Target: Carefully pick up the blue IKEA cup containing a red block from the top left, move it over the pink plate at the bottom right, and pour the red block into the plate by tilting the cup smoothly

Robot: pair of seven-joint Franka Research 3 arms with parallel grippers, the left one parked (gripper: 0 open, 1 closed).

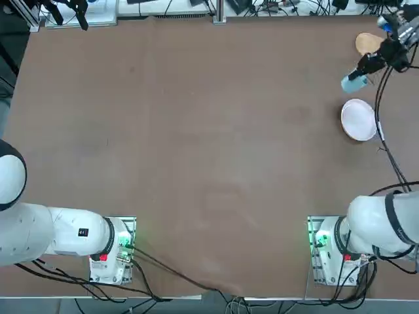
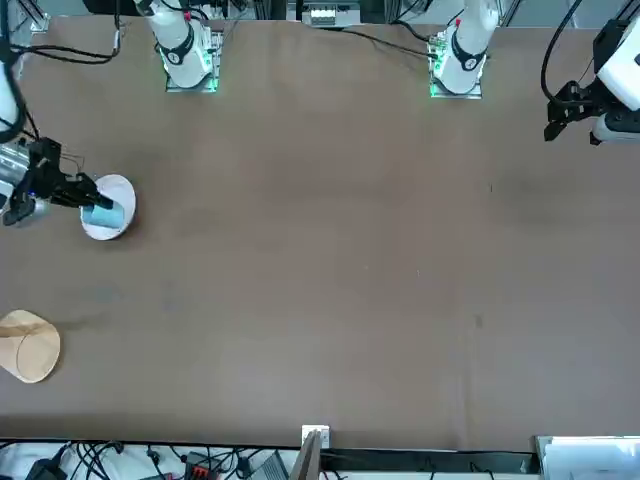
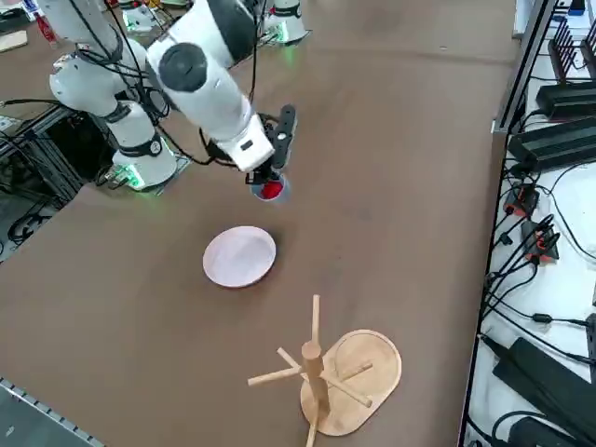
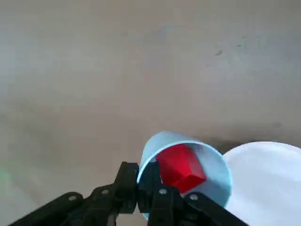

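Fingers of the right gripper (image 4: pixel 143 190) pinch the rim of the blue IKEA cup (image 4: pixel 188 172), lifted off the table (image 1: pixel 196 144) near its right edge. Inside lies the red block (image 4: pixel 181 167); the pink plate (image 3: pixel 240 256) sits just beside.

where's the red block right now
The red block sits inside the blue cup, held in the right hand beside the pink plate, not yet over it in the side view.
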